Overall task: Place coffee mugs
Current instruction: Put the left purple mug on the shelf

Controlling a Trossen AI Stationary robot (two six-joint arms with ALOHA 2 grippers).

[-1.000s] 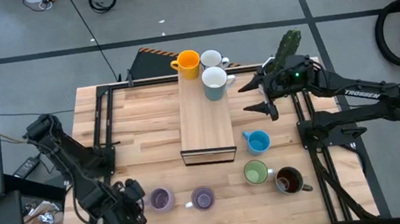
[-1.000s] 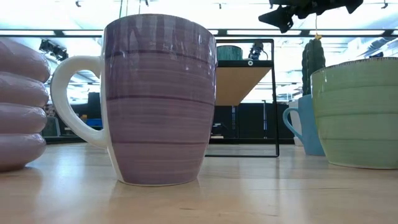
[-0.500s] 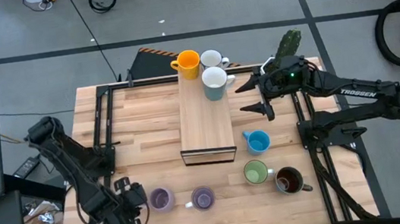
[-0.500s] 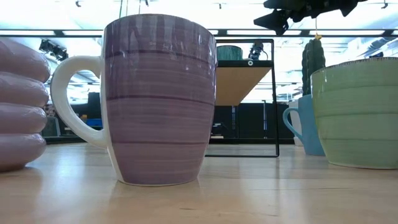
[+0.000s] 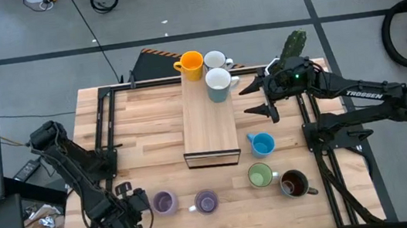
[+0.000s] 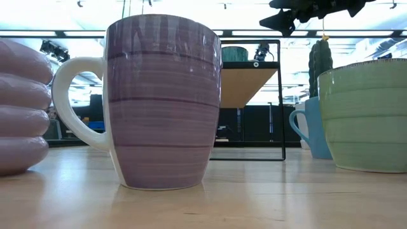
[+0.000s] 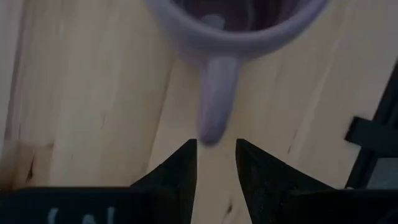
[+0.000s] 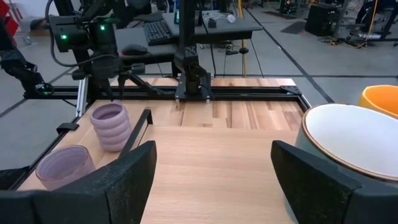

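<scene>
Left gripper (image 7: 216,163), jaws narrow and empty, lines up on the purple mug (image 5: 165,203)'s handle (image 7: 216,99): rigid, glossy, breakable ceramic, likely slippery.

A pale butcher-block wooden table (image 5: 144,137) carries a raised wooden shelf (image 5: 209,125), a potted cactus (image 5: 294,43) and eight ceramic mugs (image 5: 262,144).

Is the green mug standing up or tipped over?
Standing up: the green mug shows its round open mouth from above.
</scene>
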